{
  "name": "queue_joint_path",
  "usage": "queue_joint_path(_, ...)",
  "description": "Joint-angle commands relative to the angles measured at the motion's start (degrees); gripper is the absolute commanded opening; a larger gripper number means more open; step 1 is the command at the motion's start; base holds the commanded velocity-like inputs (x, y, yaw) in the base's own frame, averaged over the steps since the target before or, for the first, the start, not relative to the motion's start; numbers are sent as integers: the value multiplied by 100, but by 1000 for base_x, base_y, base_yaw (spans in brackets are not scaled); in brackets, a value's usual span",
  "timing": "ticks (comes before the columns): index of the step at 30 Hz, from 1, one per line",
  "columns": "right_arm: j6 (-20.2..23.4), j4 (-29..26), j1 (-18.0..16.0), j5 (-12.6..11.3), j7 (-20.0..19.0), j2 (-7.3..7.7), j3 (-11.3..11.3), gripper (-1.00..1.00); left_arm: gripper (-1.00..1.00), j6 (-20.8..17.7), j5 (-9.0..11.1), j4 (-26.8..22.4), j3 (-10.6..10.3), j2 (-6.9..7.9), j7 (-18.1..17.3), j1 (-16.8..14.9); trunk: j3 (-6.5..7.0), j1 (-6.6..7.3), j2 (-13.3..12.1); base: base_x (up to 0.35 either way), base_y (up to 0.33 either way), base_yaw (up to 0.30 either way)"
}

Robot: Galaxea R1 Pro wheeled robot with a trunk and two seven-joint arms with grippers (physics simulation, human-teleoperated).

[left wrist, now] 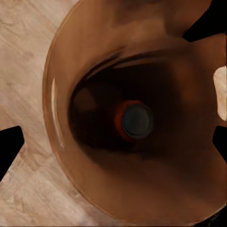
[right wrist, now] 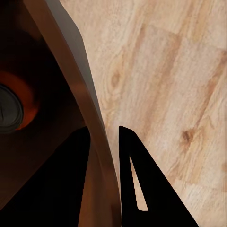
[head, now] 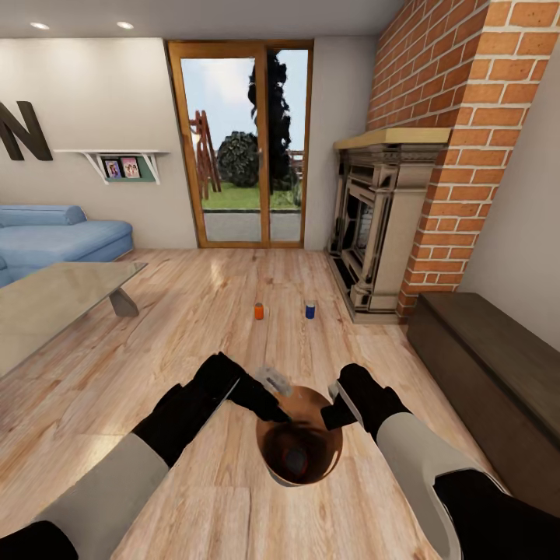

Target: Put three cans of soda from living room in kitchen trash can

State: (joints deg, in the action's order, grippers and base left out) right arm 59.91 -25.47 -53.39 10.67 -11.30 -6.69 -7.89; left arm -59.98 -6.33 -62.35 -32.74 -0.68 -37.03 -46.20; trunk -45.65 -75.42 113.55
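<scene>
Wooden floor (head: pixel 194 327): brown-lined tash can (head: pixel 274 465) holds orange can (left wrist: pixel 135 120); right jaws pinch rim, left jaws spread.

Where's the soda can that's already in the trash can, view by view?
Head view: orange soda can at the bottom of the trash can, between both arms.
Left wrist view: centred, silver top up.
Right wrist view: at the picture's edge.
Shared landmark: the bin's rim.

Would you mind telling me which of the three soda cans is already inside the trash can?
An orange can stands inside the trash can; the other orange can and the blue can stand on the floor.
</scene>
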Motion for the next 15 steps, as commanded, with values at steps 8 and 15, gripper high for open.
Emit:
queue_joint_path(8, 9, -2, 0, -136, -18, 7, 11, -100, 100, -2, 59, -1055, 19, 405, -233, 212, 0, 0, 0, 0, 0, 0)
queue_joint_path(15, 9, -2, -1, -138, -21, 24, 14, -100, 100, -2, 120, -1600, 596, 789, -520, 396, 0, 0, 0, 0, 0, 0)
